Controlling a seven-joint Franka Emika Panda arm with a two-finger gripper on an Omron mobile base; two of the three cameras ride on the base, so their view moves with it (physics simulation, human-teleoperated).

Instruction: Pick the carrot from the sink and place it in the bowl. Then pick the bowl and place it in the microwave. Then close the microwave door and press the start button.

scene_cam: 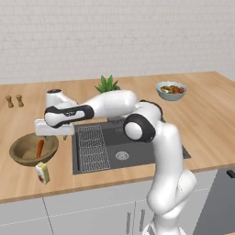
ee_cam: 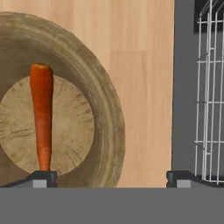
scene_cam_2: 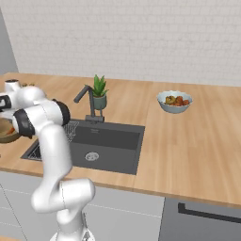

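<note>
Orange carrot (ee_cam: 42, 116) in wooden bowl (ee_cam: 103, 109), hand view close-up, pincer (ee_cam: 113, 177) tips wide apart

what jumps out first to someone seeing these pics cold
The white arm stretches left across the dark sink, its open gripper hanging above the right rim of the wooden bowl on the counter. The orange carrot lies inside that bowl. Farther back to the right stands a grey-blue bowl of colourful food.
</note>
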